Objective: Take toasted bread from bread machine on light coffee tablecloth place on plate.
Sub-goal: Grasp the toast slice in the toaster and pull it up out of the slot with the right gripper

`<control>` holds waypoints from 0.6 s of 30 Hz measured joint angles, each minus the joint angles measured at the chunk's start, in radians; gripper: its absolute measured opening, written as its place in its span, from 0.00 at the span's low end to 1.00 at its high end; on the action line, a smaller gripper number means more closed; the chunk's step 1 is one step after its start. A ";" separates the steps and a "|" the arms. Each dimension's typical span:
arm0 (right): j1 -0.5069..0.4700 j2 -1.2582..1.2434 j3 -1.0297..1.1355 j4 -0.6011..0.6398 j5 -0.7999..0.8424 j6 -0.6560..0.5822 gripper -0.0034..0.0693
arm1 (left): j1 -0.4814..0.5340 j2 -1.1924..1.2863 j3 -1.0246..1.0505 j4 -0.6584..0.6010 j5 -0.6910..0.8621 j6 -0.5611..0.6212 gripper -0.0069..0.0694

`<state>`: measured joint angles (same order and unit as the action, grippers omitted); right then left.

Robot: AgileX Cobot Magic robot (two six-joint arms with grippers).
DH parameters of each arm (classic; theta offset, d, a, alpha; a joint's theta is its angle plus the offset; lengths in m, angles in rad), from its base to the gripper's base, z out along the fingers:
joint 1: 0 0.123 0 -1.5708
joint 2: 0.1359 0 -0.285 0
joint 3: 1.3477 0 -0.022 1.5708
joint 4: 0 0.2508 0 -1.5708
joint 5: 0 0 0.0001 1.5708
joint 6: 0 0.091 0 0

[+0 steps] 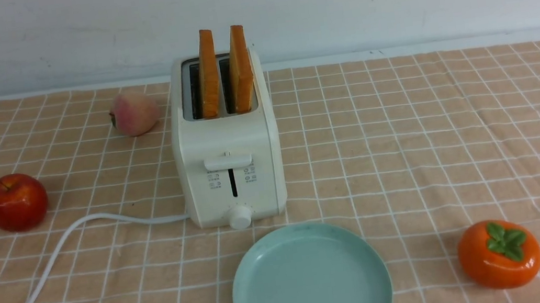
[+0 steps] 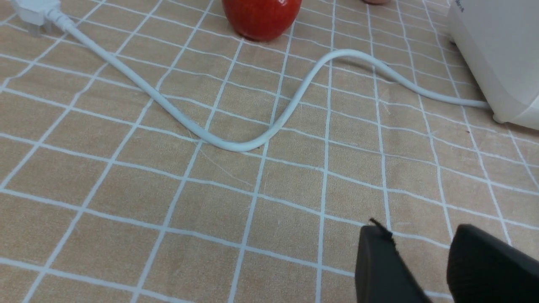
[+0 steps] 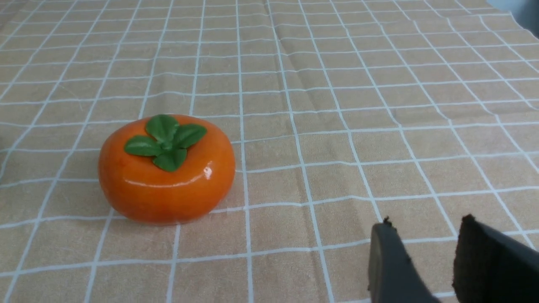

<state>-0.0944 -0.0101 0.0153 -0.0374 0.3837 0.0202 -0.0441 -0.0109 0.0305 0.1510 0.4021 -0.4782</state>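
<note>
Nothing's done so far, I'd say. Both slices, left toast (image 1: 208,75) and right toast (image 1: 241,71), are sticking up out of the toaster (image 1: 231,178), and the plate (image 1: 312,280) in front is bare. Left gripper (image 2: 410,235) and right gripper (image 3: 423,229) both have their fingers apart, nothing between them. So the whole toast transfer is left.

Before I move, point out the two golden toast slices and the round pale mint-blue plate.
Left golden toast slice (image 1: 209,83): front view, crust edge.
Right golden toast slice (image 1: 242,79): front view, crust edge.
Round pale mint-blue plate (image 1: 315,282): front view, bare middle.
</note>
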 joint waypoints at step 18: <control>0.000 0.000 0.000 -0.030 0.000 0.000 0.38 | 0.000 0.000 0.000 0.014 -0.065 0.000 0.40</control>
<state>-0.0944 -0.0101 0.0153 -0.0672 0.3839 0.0202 -0.0441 -0.0109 0.0305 0.1650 0.3370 -0.4782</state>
